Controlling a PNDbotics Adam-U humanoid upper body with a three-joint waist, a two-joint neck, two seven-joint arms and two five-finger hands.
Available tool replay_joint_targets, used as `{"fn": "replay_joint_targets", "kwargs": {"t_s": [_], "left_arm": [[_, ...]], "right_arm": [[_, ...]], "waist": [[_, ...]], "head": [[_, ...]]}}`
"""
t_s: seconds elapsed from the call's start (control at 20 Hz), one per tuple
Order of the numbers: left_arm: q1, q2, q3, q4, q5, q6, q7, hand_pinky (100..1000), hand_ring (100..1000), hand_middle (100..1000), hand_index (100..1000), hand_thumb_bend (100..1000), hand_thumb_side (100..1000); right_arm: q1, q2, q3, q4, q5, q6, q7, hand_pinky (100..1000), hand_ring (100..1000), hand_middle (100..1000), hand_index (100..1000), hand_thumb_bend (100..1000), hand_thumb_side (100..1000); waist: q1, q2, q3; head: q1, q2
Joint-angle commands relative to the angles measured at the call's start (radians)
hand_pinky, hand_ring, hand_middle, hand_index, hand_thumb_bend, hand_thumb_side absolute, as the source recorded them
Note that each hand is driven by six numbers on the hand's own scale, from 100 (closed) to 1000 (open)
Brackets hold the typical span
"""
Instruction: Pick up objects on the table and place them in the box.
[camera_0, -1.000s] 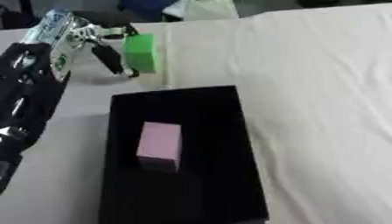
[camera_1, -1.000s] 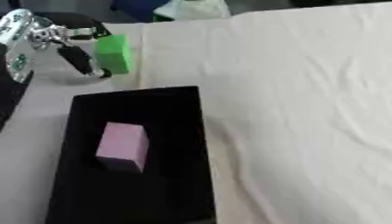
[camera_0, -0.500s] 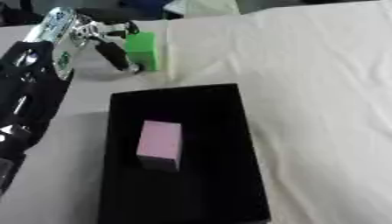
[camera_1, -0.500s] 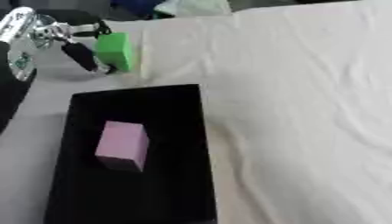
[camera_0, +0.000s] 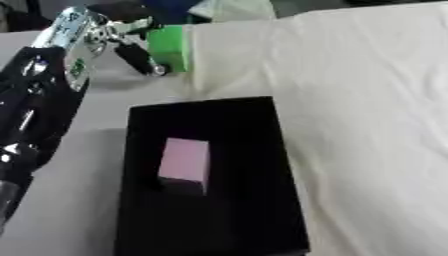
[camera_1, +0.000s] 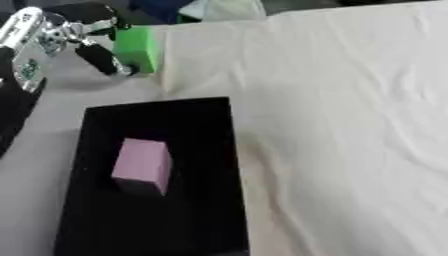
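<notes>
A green block (camera_0: 169, 48) stands at the far left of the table, on the white cloth. My left hand (camera_0: 112, 36) is on it from the left, its thumb and fingers curled round the block's near and far sides. A black box (camera_0: 210, 180) lies in front of it, with a pink block (camera_0: 185, 161) inside near the box's middle. My left arm (camera_0: 35, 110) runs down the view's left side. My right hand shows in no view.
A white cloth (camera_0: 350, 100) covers the table, with the box lying on it. Blue and pale things (camera_1: 206, 9) sit at the far edge behind the green block.
The camera view has hardly shifted. My left hand stays at the green block, which looks slightly higher and more tilted than a second ago.
</notes>
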Motion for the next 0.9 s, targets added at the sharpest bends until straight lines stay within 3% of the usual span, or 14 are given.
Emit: {"fn": "replay_joint_targets", "kwargs": {"t_s": [0.05,0.3,0.55,0.9], "left_arm": [[-0.021,0.023,-0.005,-0.024,-0.011,-0.002,0.01,734,690,609,679,212,394],[-0.021,0.025,-0.021,-0.06,0.047,-0.019,-0.012,736,685,613,684,135,393],[0.001,0.047,-0.082,-0.171,0.216,-0.036,-0.055,738,679,612,686,100,404],[0.095,0.102,-0.19,-0.443,0.432,0.041,-0.069,738,670,609,684,100,481]], "right_arm": [[-0.004,-0.015,-0.011,-0.015,0.008,0.001,-0.002,839,681,614,837,100,984],[0.003,-0.015,-0.012,-0.015,0.011,0.0,-0.002,836,681,614,836,100,976],[0.015,-0.021,-0.014,-0.015,0.017,0.003,-0.001,836,682,615,836,100,973],[0.029,-0.018,-0.017,-0.015,0.022,0.006,0.001,835,683,616,835,100,970]], "waist": [[-0.006,-0.037,0.003],[-0.012,-0.057,0.02],[-0.022,-0.081,0.054],[-0.04,-0.109,0.097]], "head": [[-0.003,0.009],[-0.014,0.028],[-0.045,0.058],[-0.095,0.096]]}}
